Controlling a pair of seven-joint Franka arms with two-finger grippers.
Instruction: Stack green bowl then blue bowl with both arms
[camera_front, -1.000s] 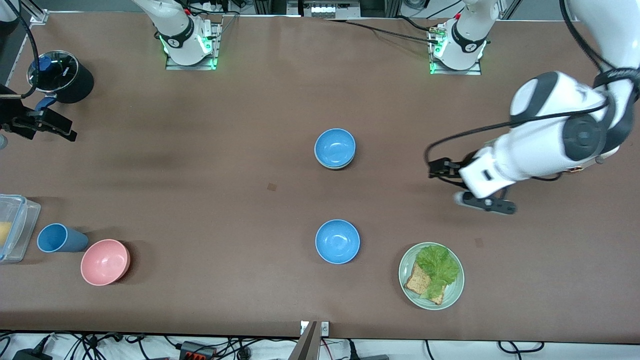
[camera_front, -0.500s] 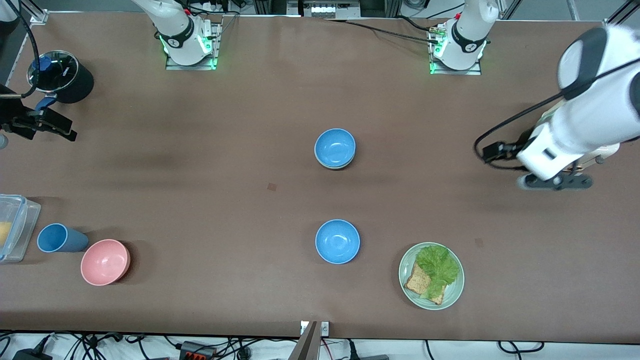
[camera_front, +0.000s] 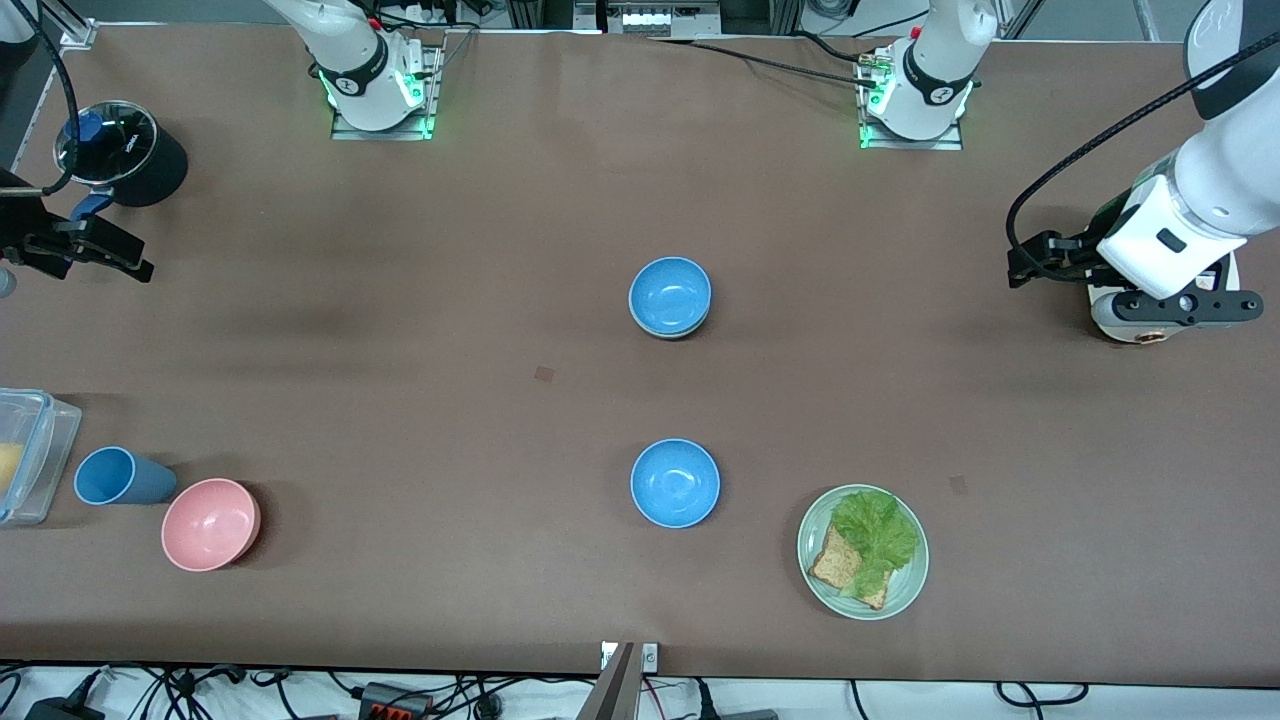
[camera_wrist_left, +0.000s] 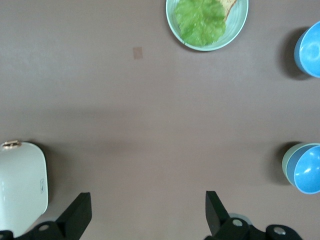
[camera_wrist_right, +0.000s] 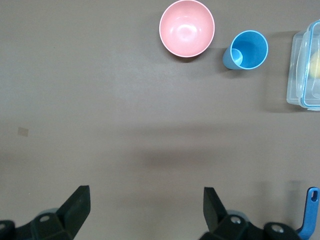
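The green bowl (camera_front: 668, 333) sits mid-table with a blue bowl (camera_front: 670, 293) nested in it. In the left wrist view the green bowl's rim (camera_wrist_left: 286, 163) shows around that blue bowl (camera_wrist_left: 310, 170). A second blue bowl (camera_front: 675, 483) stands alone, nearer the front camera, and also shows in the left wrist view (camera_wrist_left: 311, 44). My left gripper (camera_front: 1172, 308) is open and empty over bare table at the left arm's end, its fingers (camera_wrist_left: 78, 215) wide apart. My right gripper (camera_front: 95, 252) is open and empty, waiting at the right arm's end, its fingers (camera_wrist_right: 77, 202) spread.
A green plate (camera_front: 905, 585) with lettuce and toast lies beside the lone blue bowl. A pink bowl (camera_front: 210, 524), a blue cup (camera_front: 115, 476) and a clear container (camera_front: 30, 455) stand at the right arm's end. A black pot (camera_front: 125, 150) is there too. A white rounded object (camera_wrist_left: 22, 185) lies under the left arm.
My left arm has swung away from the middle of the table toward its own end, gripper empty. The right arm and all bowls have not moved.
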